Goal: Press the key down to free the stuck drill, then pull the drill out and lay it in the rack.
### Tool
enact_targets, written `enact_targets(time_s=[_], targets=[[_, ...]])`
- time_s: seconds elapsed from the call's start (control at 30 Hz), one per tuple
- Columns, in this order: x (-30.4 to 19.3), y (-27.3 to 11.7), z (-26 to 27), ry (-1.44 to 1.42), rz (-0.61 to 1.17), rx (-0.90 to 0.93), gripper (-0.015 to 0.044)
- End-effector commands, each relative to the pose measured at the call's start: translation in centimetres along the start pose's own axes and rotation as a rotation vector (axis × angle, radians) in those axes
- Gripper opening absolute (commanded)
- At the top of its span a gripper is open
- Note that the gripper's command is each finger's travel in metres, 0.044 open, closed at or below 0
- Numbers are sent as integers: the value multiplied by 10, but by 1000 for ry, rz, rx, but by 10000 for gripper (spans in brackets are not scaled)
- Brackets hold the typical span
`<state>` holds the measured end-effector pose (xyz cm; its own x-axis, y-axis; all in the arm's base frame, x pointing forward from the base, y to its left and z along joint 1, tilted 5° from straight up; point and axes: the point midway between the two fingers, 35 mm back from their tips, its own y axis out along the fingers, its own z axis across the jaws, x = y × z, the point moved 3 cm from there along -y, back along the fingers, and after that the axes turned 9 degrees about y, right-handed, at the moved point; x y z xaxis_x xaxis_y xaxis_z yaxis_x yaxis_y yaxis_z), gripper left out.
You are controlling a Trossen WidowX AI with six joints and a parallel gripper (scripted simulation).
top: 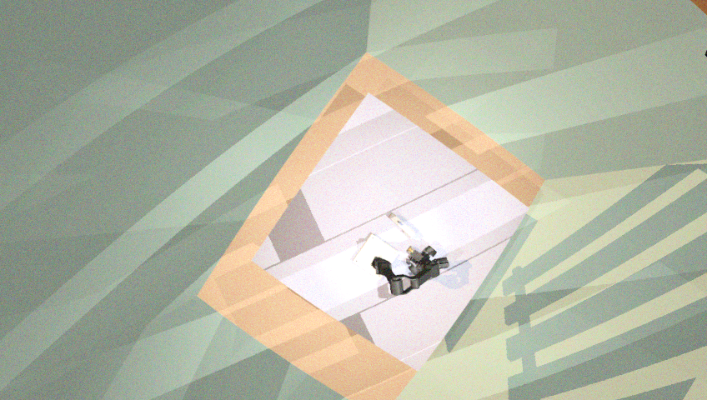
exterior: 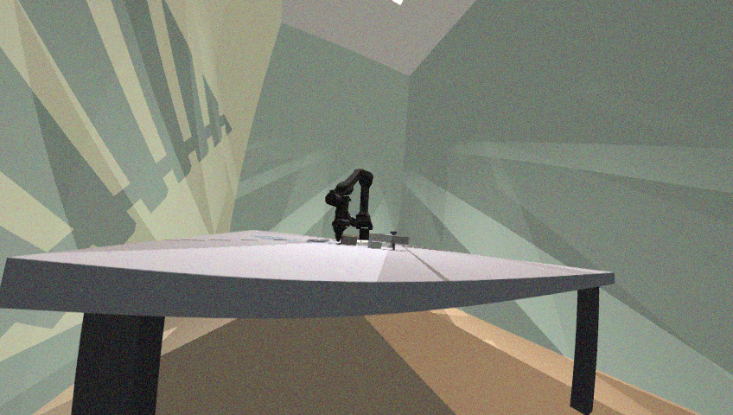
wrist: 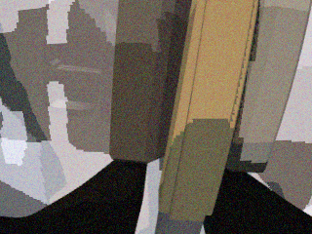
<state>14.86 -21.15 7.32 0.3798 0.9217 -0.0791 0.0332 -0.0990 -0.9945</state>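
Observation:
The drill, a long yellow-tan bar [wrist: 214,63] [top: 410,249], lies between a brown wall [wrist: 136,97] and a grey wall [wrist: 278,63] of what looks like the rack [exterior: 348,239]. Whether it rests on the bottom cannot be told. My gripper [wrist: 174,155] [exterior: 338,239] is low at the table around the drill's near end. It is slightly open: a pale gap shows between the left finger and the drill, while the right finger is close beside it. The key seems to be the small dark T-shaped piece [exterior: 393,233] at the grey fixture [exterior: 378,237]; its details are too small to tell.
A narrow pale strip stands beyond my gripper in the top view. A white square plate [top: 367,252] lies beside the arm's base. The tabletop [exterior: 309,267] carries all of these, and the arm hangs over the rack.

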Motion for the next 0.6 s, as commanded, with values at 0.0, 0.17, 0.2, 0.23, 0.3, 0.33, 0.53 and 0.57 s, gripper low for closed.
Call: enact_targets(time_s=[0.0,0.17,0.2,0.23,0.3,0.33,0.53,0.57], targets=[[0,0,0,1,1,0,210],[0,0,0,1,1,0,341],[0,0,0,1,1,0,367],[0,0,0,1,1,0,394],[0,0,0,1,1,0,440],[0,0,0,1,1,0,440],[0,-27,1,-4,-2,1,440],[0,-30,1,-4,-2,1,440]])
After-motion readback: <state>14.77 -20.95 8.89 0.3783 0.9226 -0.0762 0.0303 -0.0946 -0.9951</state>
